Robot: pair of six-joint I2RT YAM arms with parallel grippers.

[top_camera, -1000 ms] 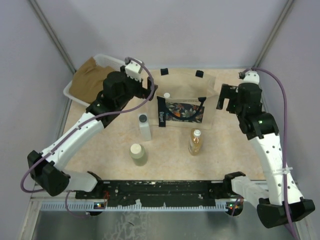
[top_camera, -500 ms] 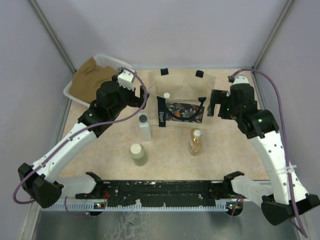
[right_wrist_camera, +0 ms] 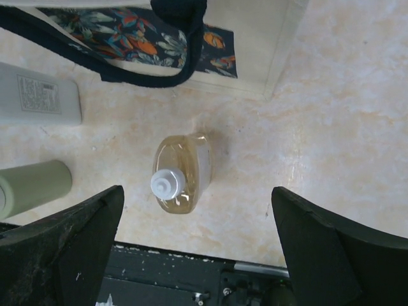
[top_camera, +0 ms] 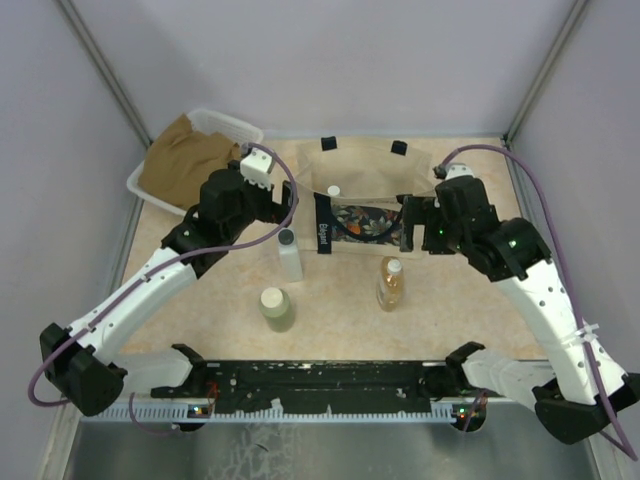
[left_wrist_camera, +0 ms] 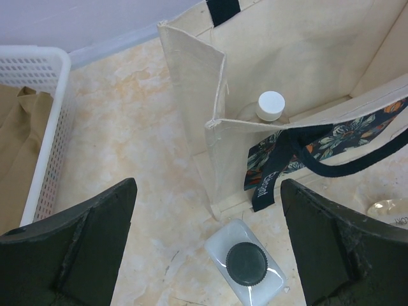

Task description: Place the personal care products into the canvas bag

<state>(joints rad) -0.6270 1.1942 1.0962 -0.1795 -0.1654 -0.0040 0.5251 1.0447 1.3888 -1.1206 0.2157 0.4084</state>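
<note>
The canvas bag [top_camera: 368,170] stands open at the back centre, with a clear bottle's pale cap [top_camera: 333,190] showing inside it; both also show in the left wrist view, the bag [left_wrist_camera: 287,57] and the cap [left_wrist_camera: 271,104]. The white bottle with black cap [top_camera: 289,254] stands in front of the bag's left corner. The pale green bottle [top_camera: 276,308] and the amber bottle [top_camera: 391,283] stand nearer. My left gripper [top_camera: 287,205] is open above the white bottle [left_wrist_camera: 246,263]. My right gripper [top_camera: 410,222] is open above the amber bottle [right_wrist_camera: 182,172], beside the bag's right end.
A clear plastic tub [top_camera: 222,122] with brown cloth [top_camera: 180,155] sits at the back left, close to my left arm; its white wall [left_wrist_camera: 48,127] shows in the left wrist view. The black base rail [top_camera: 320,380] runs along the near edge.
My right gripper has moved left, from beside the bag's right end to over the amber bottle. My left arm drew back from the bag's left side and now hovers over the white bottle.
</note>
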